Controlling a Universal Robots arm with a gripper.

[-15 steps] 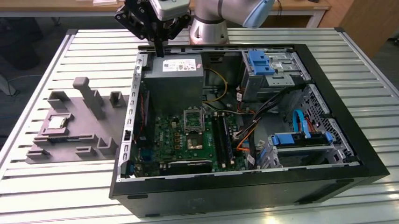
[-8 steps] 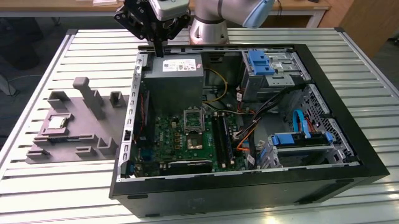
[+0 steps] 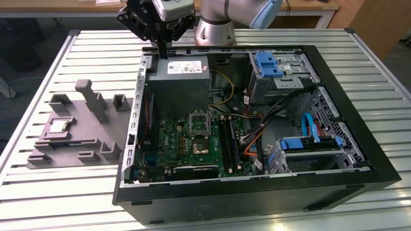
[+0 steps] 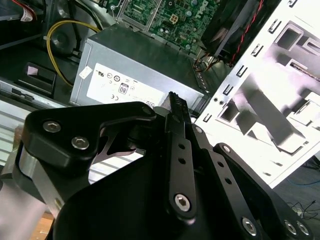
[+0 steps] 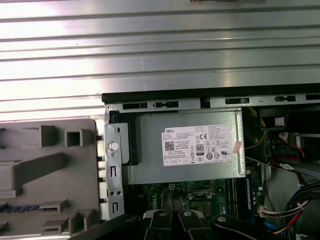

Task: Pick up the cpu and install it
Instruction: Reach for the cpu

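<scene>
The cpu (image 3: 59, 126) lies flat in a recess of the grey tray (image 3: 77, 140), at 9 o'clock from the open computer case (image 3: 257, 197) in the exterior view, with nothing touching it. The gripper (image 3: 164, 54) hangs well apart from it at 2 o'clock, over the case's far rim, just beside the power supply (image 3: 183, 82). Its 2 fingers are drawn together and hold nothing.

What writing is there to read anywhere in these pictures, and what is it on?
The white label on the power supply: "DELL" and "80"; also fine print, a barcode and round marks, too small to quote reliably.
The motherboard: "DELL" in white; other tiny white markings, unreadable.
The cpu on the grey tray: no legible print.
</scene>
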